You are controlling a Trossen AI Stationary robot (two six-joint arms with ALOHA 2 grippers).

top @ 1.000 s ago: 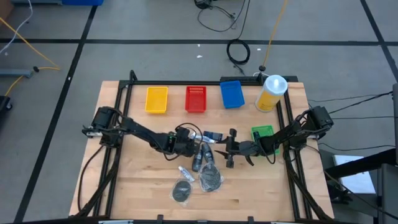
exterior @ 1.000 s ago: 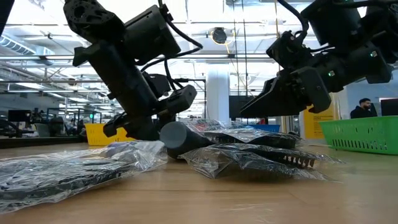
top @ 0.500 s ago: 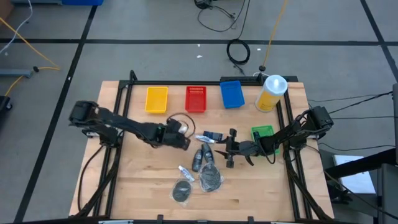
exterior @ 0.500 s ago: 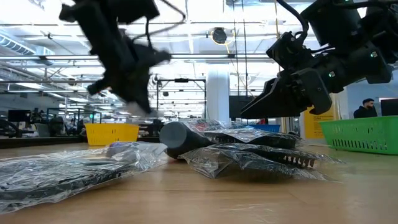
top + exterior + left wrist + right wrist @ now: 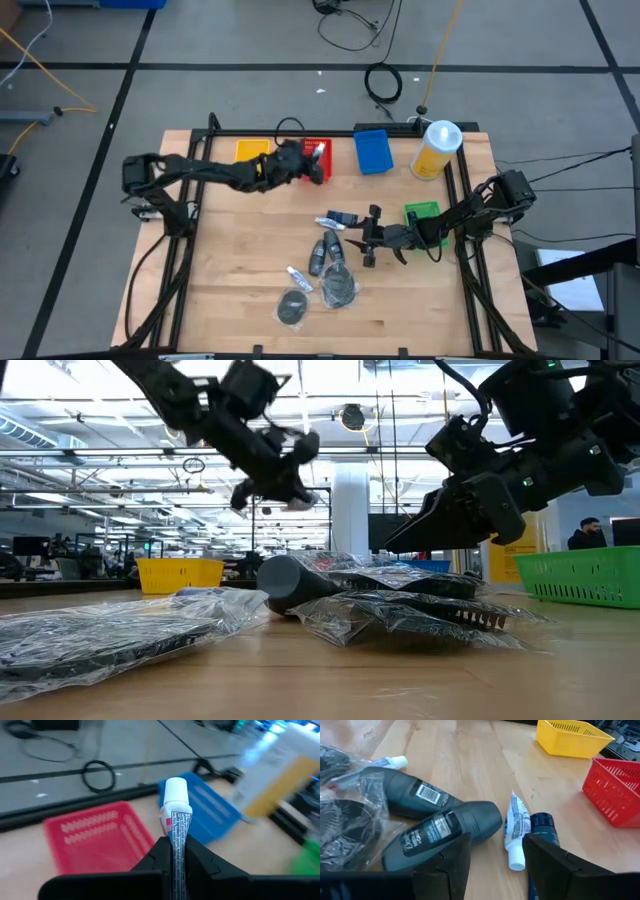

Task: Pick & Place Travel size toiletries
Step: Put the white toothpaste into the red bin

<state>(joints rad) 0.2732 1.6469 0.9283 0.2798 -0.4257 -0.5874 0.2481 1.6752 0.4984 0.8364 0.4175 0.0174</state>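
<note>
— What has changed since a second ago?

— The left gripper (image 5: 322,163) was down among the travel size toiletries (image 5: 320,270) in the middle of the table (image 5: 220,290); now it is up at the far edge, over the red basket (image 5: 316,147), its fingers clamped on a white tube (image 5: 175,820). The right gripper (image 5: 365,238) has not moved — it hovers just right of the pile, fingers apart, holding nothing.

— And the rest of the toiletries?

— Unchanged: two dark bottles (image 5: 440,830) side by side, a white tube with blue marks (image 5: 516,827) beside them, bagged dark pucks (image 5: 338,288) nearer the front edge.

— What does the left wrist view add?

— The tube itself: cap pointing away, a red mark under the cap, printed text down its body, the red basket and blue basket (image 5: 210,810) lying beyond it. From overhead it is only a pale speck at the fingertips.

— The low view?

— The left gripper is lifted well clear of the table, and the plastic bags (image 5: 110,630) lie crinkled in front. A person (image 5: 585,535) stands far back at the right. The overhead view also shows the yellow basket (image 5: 250,150), green basket (image 5: 422,212) and yellow bottle (image 5: 434,150) together.
</note>
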